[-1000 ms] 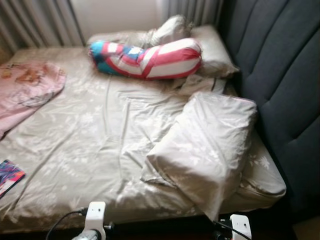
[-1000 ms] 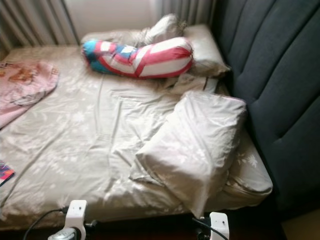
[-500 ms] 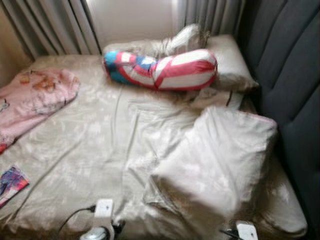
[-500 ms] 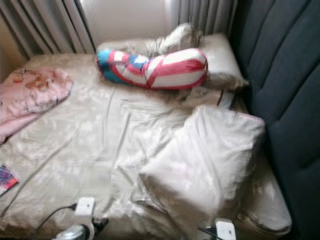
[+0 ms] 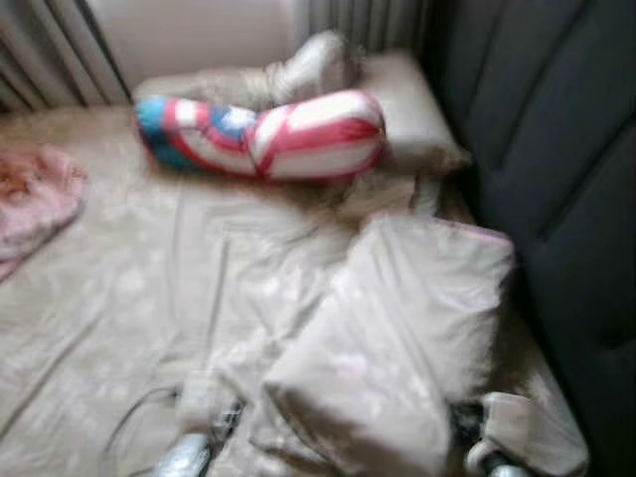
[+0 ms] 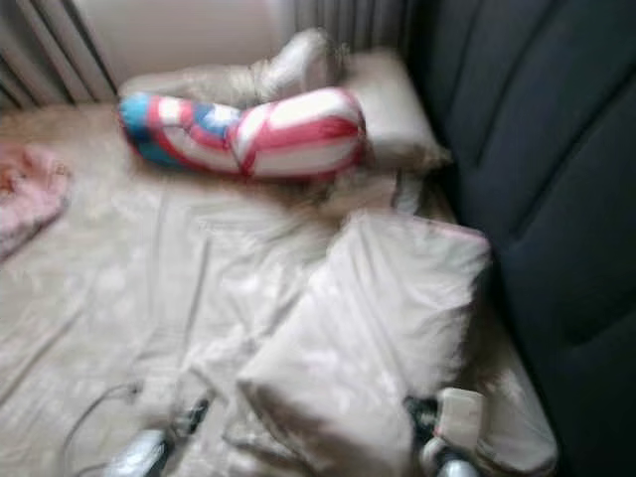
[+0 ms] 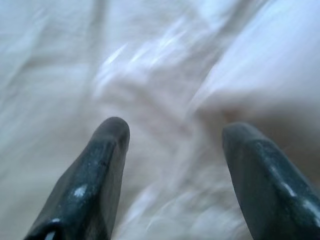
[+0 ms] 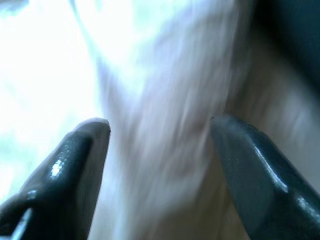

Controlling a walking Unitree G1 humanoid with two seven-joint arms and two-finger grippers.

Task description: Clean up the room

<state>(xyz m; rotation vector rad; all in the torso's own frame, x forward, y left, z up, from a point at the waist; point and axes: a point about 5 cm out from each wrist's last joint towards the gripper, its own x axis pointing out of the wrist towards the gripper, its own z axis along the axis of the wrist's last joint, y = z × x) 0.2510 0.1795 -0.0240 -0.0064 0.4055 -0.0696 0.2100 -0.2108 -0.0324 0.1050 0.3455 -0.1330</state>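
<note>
Two grippers spread wide: my left gripper [image 7: 172, 145] over rumpled sheet [image 5: 149, 298], my right gripper [image 8: 160, 135] over beige pillow [image 5: 397, 328]. Pillow lies askew at bed's near right corner, by dark headboard [image 5: 556, 179]. Striped bolster [image 5: 268, 134] at far edge. Views blurred. Judgement: pillow soft, light, bulky, slick cover; pinch corner seam or bunch fabric at edge, not middle.

On my bed [image 5: 119, 298]: two beige pillows, one [image 5: 397, 328] at the bed's near side by the headboard, one [image 5: 412, 109] at its far end, one red-white-blue bolster [image 5: 263, 134], one pink cloth [image 5: 35, 194].
</note>
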